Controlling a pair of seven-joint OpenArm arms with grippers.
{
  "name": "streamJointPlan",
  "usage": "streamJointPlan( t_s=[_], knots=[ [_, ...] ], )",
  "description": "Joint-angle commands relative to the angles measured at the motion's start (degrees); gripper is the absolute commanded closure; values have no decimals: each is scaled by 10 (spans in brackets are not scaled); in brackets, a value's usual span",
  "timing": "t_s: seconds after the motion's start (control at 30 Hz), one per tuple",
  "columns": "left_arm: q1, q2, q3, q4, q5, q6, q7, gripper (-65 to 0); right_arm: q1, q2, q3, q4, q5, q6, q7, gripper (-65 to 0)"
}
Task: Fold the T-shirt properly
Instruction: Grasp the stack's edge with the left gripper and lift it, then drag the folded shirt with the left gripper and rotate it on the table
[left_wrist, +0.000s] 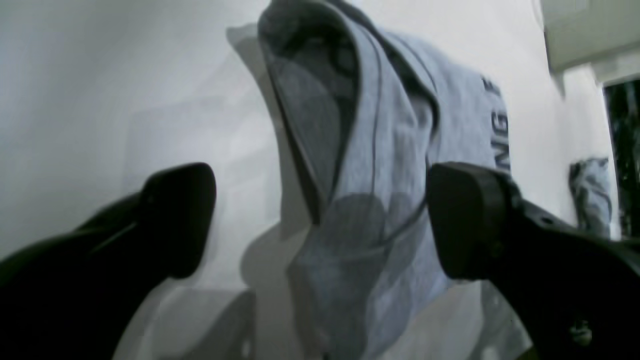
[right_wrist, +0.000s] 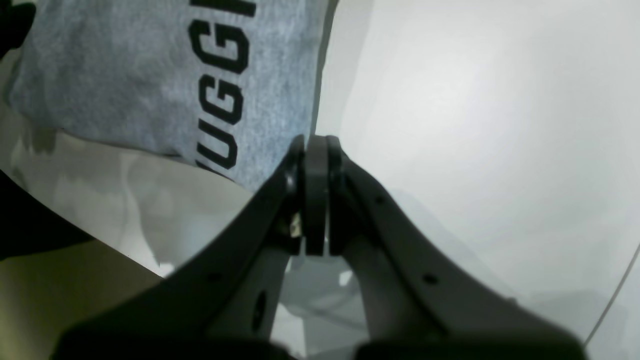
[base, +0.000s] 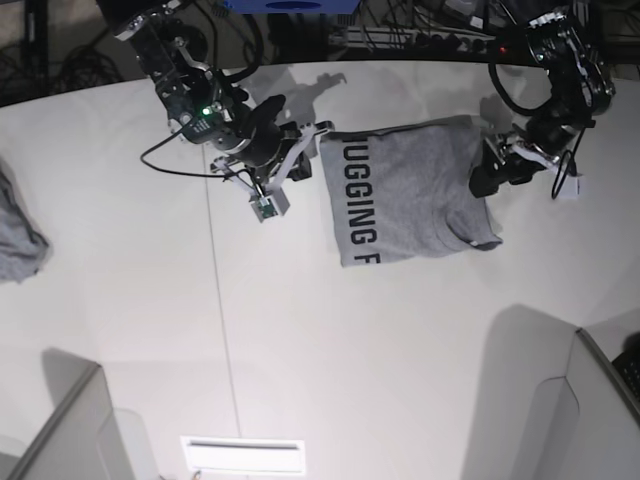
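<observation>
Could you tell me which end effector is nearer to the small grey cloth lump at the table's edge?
Right. The right end effector sits beside the T-shirt, on the lump's side; the left end effector is beyond the shirt, farther away.

Legible text appears on one item only: the T-shirt, in bold black block capitals.

- Base view: "UGGING" runs along the shirt edge nearest the right arm, followed by one further letter, apparently "F", at the fold.
- Right wrist view: "UGG" on the T-shirt is complete; the next letters are cut off at the frame top.
- Left wrist view: "NG" and part of a further letter show on the T-shirt, blurred.
</observation>
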Motion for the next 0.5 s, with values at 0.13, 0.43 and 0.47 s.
streamJointPlan(
  t_s=[0.13,0.43,0.47],
  knots=[
    [-25,-9,69,1,-14,54,-9,-650,6,-1,1,12,5,2,12,0],
    [-45,-14,98,-95,-12,77,-9,-650,6,-1,2,12,5,2,14,0],
    [-44,-18,99,-94,-6,77,-9,-650,6,-1,2,12,5,2,14,0]
  ],
)
